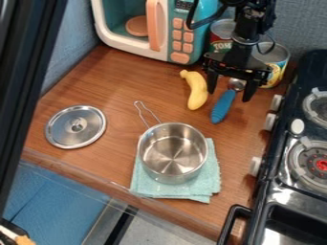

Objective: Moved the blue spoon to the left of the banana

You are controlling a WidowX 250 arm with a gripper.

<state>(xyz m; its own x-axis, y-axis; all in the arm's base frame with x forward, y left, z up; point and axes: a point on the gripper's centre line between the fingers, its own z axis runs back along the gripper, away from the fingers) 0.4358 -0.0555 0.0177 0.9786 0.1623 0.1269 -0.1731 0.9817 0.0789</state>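
The black gripper (230, 89) hangs with its two fingers well separated over the blue spoon (223, 106), whose metal end is seen between them, and the yellow banana (197, 91) lies near this gripper, at the view's left of it.

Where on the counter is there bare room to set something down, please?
The widest bare wood lies between the microwave, the lid and the banana. Smaller patches lie between the lid and the towel, and between the towel and the stove. It is crowded by the cans, where the gripper hangs over the spoon, close beside the banana.
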